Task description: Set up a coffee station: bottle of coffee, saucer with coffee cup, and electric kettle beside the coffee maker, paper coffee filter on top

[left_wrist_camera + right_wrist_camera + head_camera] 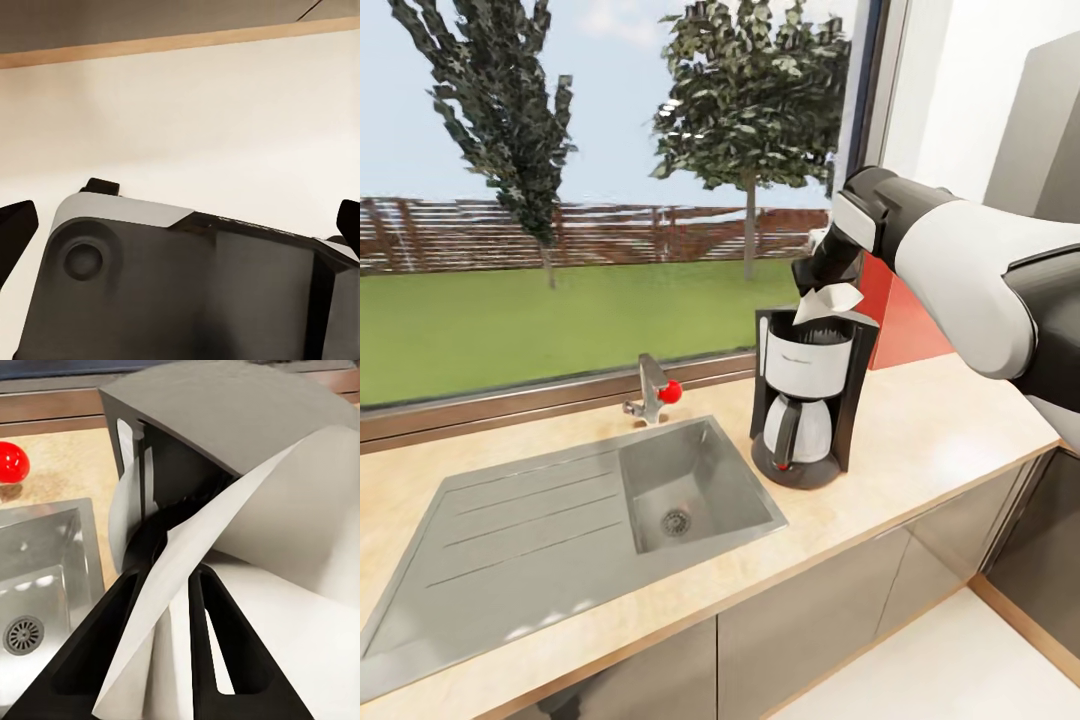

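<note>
The coffee maker (pixel 807 400) stood on the bench (pixel 920 440) beside the sink (pixel 690 490). The right gripper (pixel 828 283) pinched the paper coffee filter (pixel 826 302) between closed fingers (pixel 127 645) just above the coffee maker's top; release remained, and judging by the bare bench, so did the bottle, saucer, cup and kettle. The left fingers were open.

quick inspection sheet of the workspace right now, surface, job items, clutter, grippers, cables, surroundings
surface: light wood countertop with an inset steel sink and a tap with a red knob.
job's things: coffee maker stands upright right of the sink, white carafe in place; paper filter is at its top, held in the gripper.
clutter: nothing seen.
grippers: right gripper is shut on the filter above the coffee maker; left gripper is open.
cables: nothing seen.
surroundings: window behind the counter with lawn, trees and fence outside; grey cabinet fronts below; red panel behind the coffee maker.
</note>
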